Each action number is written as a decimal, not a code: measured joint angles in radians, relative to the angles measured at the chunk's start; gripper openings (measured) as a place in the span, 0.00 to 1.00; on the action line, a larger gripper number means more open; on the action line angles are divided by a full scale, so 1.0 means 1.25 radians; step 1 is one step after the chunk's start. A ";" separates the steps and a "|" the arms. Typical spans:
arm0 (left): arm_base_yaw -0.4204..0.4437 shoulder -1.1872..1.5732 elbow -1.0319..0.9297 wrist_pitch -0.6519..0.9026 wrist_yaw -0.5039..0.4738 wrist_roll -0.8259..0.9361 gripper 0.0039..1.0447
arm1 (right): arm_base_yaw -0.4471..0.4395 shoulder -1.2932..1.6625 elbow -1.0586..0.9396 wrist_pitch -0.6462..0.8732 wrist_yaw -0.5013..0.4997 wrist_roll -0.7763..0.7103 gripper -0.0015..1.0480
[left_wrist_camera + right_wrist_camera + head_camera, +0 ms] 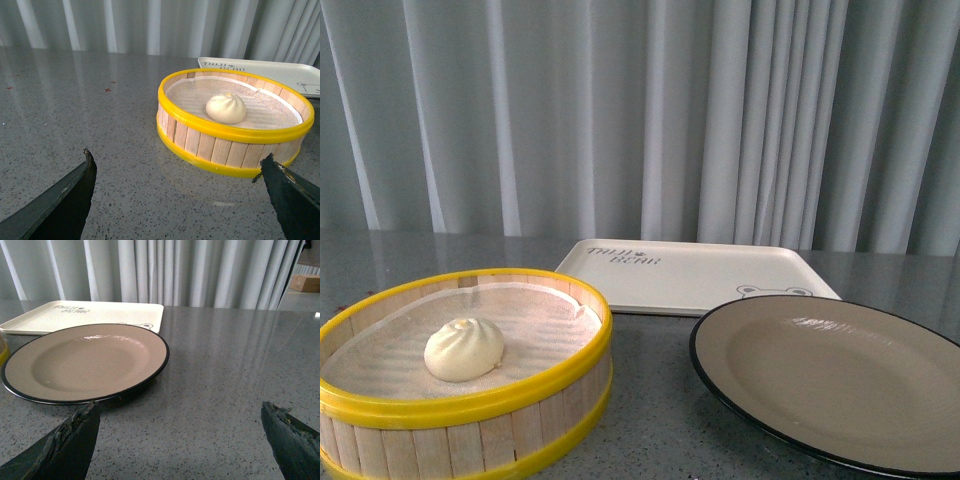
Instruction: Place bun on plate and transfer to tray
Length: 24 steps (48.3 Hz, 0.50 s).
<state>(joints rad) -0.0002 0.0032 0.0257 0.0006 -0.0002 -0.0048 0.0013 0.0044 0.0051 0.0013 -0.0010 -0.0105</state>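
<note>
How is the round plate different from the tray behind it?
The plate is round; the tray is a rectangle with rounded corners. The plate is beige with a thin black rim; the tray is cream-white with dark lettering and a little bear face. The plate sits nearer the camera; the tray lies behind it. Both are empty and rest flat on the grey table.

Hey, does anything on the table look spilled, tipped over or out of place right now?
Nothing stands out. The bun sits upright in the steamer basket, the plate lies flat and bare beside it, and the tray lies flat behind both.
</note>
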 joint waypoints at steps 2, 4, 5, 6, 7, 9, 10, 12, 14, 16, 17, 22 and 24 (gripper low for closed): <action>0.000 0.000 0.000 0.000 0.000 0.000 0.94 | 0.000 0.000 0.000 0.000 0.000 0.000 0.92; 0.000 0.000 0.000 0.000 0.000 0.000 0.94 | 0.000 0.000 0.000 0.000 0.000 0.000 0.92; 0.000 0.000 0.000 0.000 0.000 0.000 0.94 | 0.000 0.000 0.000 0.000 0.000 0.000 0.92; 0.000 0.000 0.000 0.000 0.000 0.000 0.94 | 0.000 0.000 0.000 0.000 0.000 0.000 0.92; 0.000 0.000 0.000 0.000 0.000 0.000 0.94 | 0.000 0.000 0.000 0.000 0.000 0.000 0.92; 0.000 0.000 0.000 0.000 0.000 0.000 0.94 | 0.000 0.000 0.000 0.000 0.000 0.000 0.92; 0.000 0.000 0.000 0.000 0.000 0.000 0.94 | 0.000 0.000 0.000 0.000 0.000 0.000 0.92; 0.000 0.000 0.000 0.000 0.000 0.000 0.94 | 0.000 0.000 0.000 0.000 0.000 0.000 0.92; 0.000 0.000 0.000 0.000 0.000 0.000 0.94 | 0.000 0.000 0.000 0.000 0.000 0.000 0.92; 0.000 0.000 0.000 0.000 0.000 0.000 0.94 | 0.000 0.000 0.000 0.000 0.000 0.000 0.92; 0.000 0.000 0.000 0.000 0.000 0.000 0.94 | 0.000 0.000 0.000 0.000 0.000 0.000 0.92; 0.000 0.000 0.000 0.000 0.000 0.000 0.94 | 0.000 0.000 0.000 0.000 0.000 0.000 0.92; 0.000 0.000 0.000 0.000 0.000 0.000 0.94 | 0.000 0.000 0.000 0.000 0.000 0.000 0.92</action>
<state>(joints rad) -0.0002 0.0032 0.0257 0.0006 -0.0002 -0.0048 0.0013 0.0044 0.0051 0.0013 -0.0010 -0.0105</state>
